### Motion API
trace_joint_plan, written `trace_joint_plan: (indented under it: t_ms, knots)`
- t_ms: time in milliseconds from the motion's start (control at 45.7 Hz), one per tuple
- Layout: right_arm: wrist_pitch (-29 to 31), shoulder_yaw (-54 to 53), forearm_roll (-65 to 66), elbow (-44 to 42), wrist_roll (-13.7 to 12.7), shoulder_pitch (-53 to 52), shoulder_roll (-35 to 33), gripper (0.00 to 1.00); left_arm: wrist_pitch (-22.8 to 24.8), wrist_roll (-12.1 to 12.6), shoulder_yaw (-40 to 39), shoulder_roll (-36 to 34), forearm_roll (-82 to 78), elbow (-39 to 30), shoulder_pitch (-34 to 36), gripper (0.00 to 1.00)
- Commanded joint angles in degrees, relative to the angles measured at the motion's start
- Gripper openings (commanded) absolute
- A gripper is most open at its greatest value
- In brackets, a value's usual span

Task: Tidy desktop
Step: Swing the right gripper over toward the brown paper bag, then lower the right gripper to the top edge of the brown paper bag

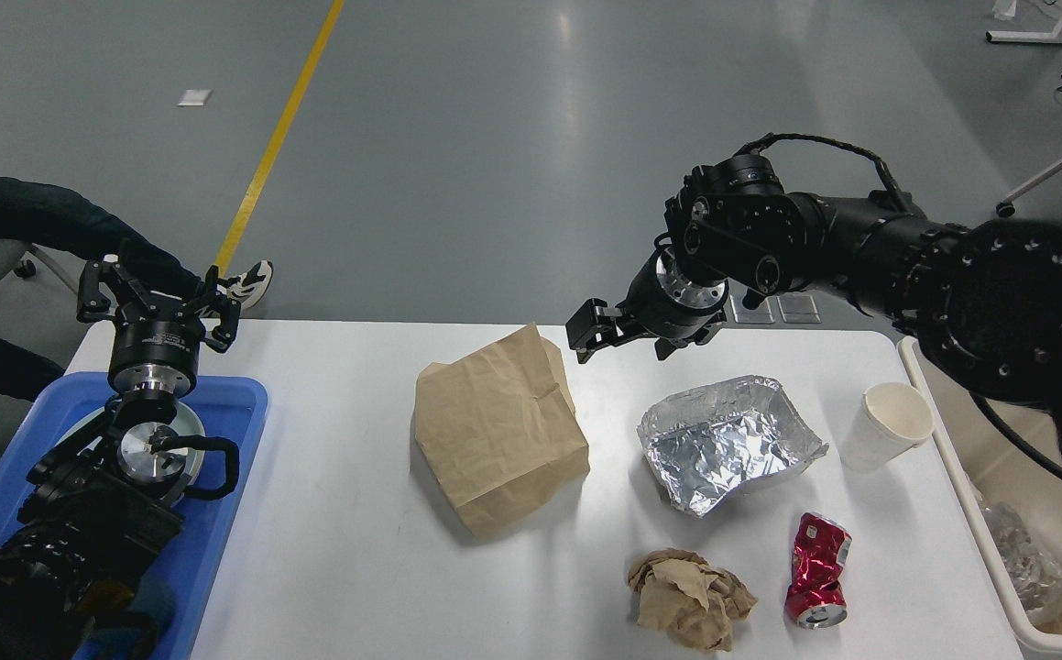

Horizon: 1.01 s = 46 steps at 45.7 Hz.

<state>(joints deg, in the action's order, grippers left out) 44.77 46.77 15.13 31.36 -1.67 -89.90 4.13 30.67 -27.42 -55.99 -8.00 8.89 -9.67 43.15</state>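
The desktop (329, 550) fills the lower middle of the head view, a white top with rounded corners, and five pieces of litter lie on its right half. A brown paper bag (498, 426) sits near the centre; at its three o'clock is a crumpled foil tray (723, 445), and further toward three o'clock a white paper cup (892, 423) leans close to the table's right edge. At the tray's six o'clock lie a wad of brown paper (691, 600) and, just beside it, a crushed red can (819, 570). A beige bin (970, 513) stands against the right edge, some clear wrapping already inside, so it is probably where the rubbish belongs, while the blue tray (219, 513) at nine o'clock likely serves for things worth keeping. The right gripper (585, 335) hangs above the bag's far corner at about twelve o'clock from it, holding nothing; it is seen dark and side-on, but its jaws are parted. Its position suggests the bag or the foil tray is the next pick. The left gripper (159, 298) is raised over the blue tray's far end with its fingers spread wide and empty, apparently parked clear of the work. A seated person's legs (27, 220) show at ten o'clock.
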Motion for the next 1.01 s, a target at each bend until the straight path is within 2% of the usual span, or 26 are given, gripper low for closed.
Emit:
trace_joint_plan:
  t_ms: [0,219,985]
  knots:
    - [-1.17,0.34,0.16,-0.95,0.0,0.95,1.23,1.0,0.0,0.0,0.0,0.0,-0.01,0.0,0.0,0.96]
    - [-2.23,0.43,0.25,-3.24,0.0,5.34,2.29,1.0,0.0,0.0,0.0,0.0,-0.01,0.0,0.0,0.96]
    - [-1.87,0.25,2.09,-3.24,-0.18,9.83,3.25,1.0,0.0,0.0,0.0,0.0,-0.01,0.0,0.0,0.96]
